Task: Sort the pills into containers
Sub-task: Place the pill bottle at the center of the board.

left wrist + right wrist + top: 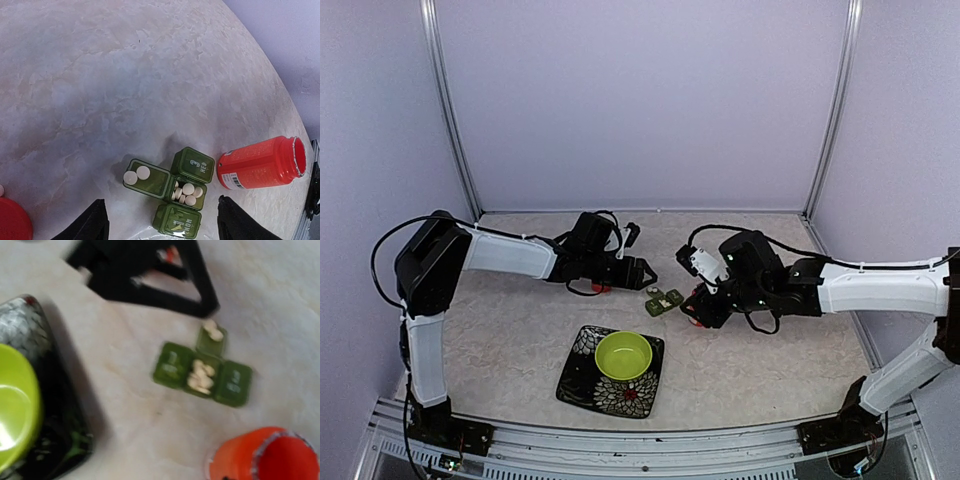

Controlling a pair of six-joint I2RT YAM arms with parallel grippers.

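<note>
The dark green pillbox lies on the table, also seen as the containers between the two arms. Its middle compartment is open and holds several white pills. Two pills rest on the flipped-open lid. The two end compartments are closed. My left gripper hovers open above the pillbox, empty. An orange bottle stands uncapped just right of the pillbox. My right gripper sits by the bottle; its fingers do not show in the right wrist view.
A red cap lies on the table under my left arm. A lime-green bowl stands on a black patterned plate toward the front. Walls and metal posts close in the back and sides.
</note>
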